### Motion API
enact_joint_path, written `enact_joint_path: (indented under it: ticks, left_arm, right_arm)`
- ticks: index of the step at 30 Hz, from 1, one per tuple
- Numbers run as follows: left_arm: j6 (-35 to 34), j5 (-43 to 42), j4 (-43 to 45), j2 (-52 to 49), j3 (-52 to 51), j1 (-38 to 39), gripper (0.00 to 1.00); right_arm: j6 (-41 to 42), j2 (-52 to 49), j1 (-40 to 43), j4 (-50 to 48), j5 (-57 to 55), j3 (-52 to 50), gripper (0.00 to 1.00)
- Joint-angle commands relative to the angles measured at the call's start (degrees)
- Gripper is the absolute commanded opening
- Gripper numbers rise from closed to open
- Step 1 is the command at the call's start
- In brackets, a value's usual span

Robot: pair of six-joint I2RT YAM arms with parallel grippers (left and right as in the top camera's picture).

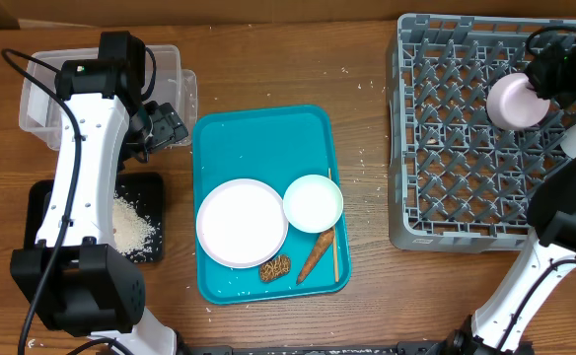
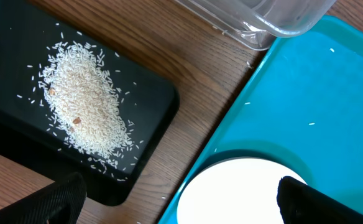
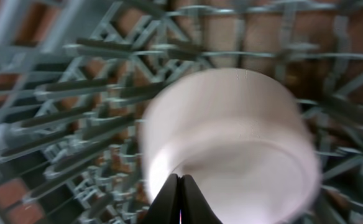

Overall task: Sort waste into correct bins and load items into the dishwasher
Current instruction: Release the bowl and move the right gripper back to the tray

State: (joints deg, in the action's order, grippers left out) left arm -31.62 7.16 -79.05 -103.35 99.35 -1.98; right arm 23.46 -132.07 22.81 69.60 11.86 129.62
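My right gripper (image 1: 549, 77) is shut and empty, by a pink cup (image 1: 513, 102) in the grey dish rack (image 1: 446, 158). In the right wrist view the cup (image 3: 231, 137) fills the middle and my closed fingers (image 3: 180, 200) are in front of it. My left gripper (image 1: 165, 126) is open and empty, above the wood between the black bin and the teal tray (image 1: 219, 138). Its fingers (image 2: 181, 199) hang to the left of the white plate. The tray holds the plate (image 1: 241, 222), a white bowl (image 1: 313, 202), a carrot piece (image 1: 315, 254), a brown food scrap (image 1: 275, 266) and a thin stick (image 1: 332, 237).
A black bin (image 1: 148, 187) with a pile of rice (image 2: 82, 106) stands at the left front. A clear plastic container (image 1: 170, 69) stands behind it, its corner (image 2: 262, 25) in the left wrist view. Rice grains lie scattered on the wooden table.
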Motion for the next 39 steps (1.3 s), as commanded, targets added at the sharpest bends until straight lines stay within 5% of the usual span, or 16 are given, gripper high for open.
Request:
enact_joint_path:
  ticks: [1,9,16,26,28,29,33,39]
  left_arm:
    - [-1.0,0.7,0.0,0.3,-0.3,0.1,1.0]
    - [-1.0,0.7,0.0,0.3,-0.3,0.1,1.0]
    - [-1.0,0.7,0.0,0.3,-0.3,0.1,1.0]
    - [-1.0,0.7,0.0,0.3,-0.3,0.1,1.0]
    - [-1.0,0.7,0.0,0.3,-0.3,0.1,1.0]
    - [-1.0,0.7,0.0,0.3,-0.3,0.1,1.0]
    - [-1.0,0.7,0.0,0.3,-0.3,0.1,1.0]
    - [-1.0,0.7,0.0,0.3,-0.3,0.1,1.0]
  right_arm:
    - [-2.6,-0.1,-0.3,-1.6,8.5,-0.2,0.04]
    - [-4.3,1.9,-0.4,0.6,15.8,2.6,0.04]
    - [-14.4,11.8,-5.8,7.8,22.4,2.6,0.06]
    - [-18.9,16.1,-35.5,22.6,11.3,-0.1,0.48]
    - [-16.4,16.1,-41.4,21.6,7.5,-2.0,0.81]
    - [-13.9,16.1,-43.7,21.0,4.9,-3.0,0.85]
    - [0.0,16.1,-53.0,15.4,-6.8,-9.7,0.85]
    - [12.9,16.1,-59.3,3.0,-10.2,-22.1,0.81]
